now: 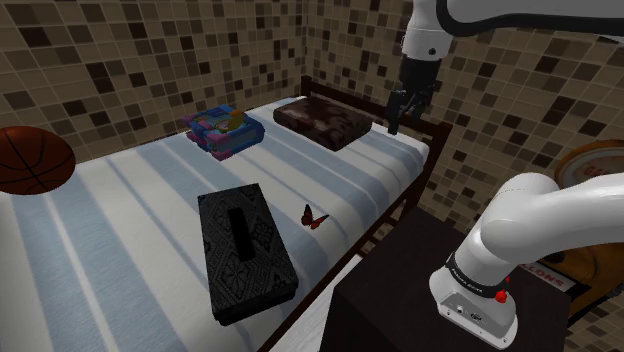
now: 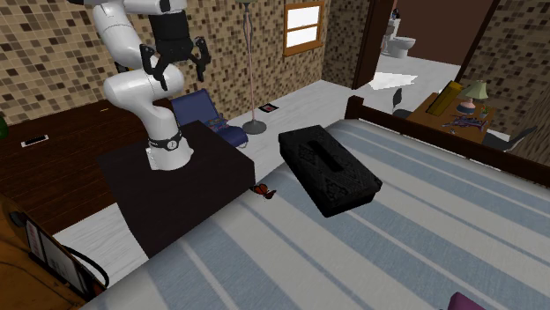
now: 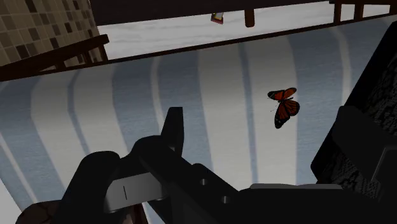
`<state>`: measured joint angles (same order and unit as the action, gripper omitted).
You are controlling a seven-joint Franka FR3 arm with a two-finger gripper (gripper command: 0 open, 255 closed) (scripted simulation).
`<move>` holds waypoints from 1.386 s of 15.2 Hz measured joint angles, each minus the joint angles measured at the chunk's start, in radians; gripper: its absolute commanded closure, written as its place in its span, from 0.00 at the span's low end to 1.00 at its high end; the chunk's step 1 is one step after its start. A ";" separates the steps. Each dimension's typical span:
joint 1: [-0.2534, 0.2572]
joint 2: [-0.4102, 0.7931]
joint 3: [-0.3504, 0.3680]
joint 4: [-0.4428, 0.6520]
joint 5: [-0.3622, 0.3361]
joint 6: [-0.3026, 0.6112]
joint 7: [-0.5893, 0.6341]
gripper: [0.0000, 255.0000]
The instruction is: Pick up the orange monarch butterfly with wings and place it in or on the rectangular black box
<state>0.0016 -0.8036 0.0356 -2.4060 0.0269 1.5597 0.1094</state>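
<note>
A small orange and black butterfly [image 1: 313,217] sits on the striped bed sheet near the bed's edge, just beside the rectangular black box [image 1: 245,255]. The second exterior view has the butterfly [image 2: 263,190] between the stand and the box [image 2: 329,169]. My gripper [image 1: 400,108] hangs high in the air over the bed's far corner, well away from both. Its fingers stand apart, open and holding nothing [image 2: 179,62]. In the wrist view the butterfly [image 3: 284,107] lies beyond one black finger [image 3: 173,127], with the box [image 3: 378,108] close by it.
A dark patterned pillow [image 1: 325,120] and a colourful stack [image 1: 222,130] lie at the bed's far end, and a basketball [image 1: 35,160] at the shoulder view's left. The wooden bed frame [image 1: 400,215] runs beside the dark stand [image 1: 400,290]. A floor lamp [image 2: 251,70] stands behind.
</note>
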 measured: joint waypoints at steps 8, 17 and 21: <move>0.032 0.091 0.014 -0.130 0.026 0.231 -0.032 0.00; 0.084 0.312 0.039 -0.231 0.068 0.575 -0.089 0.00; 0.109 0.477 0.056 -0.230 0.089 0.747 -0.113 0.00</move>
<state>0.1105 -0.3261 0.0919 -2.6355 0.1158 2.3068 -0.0040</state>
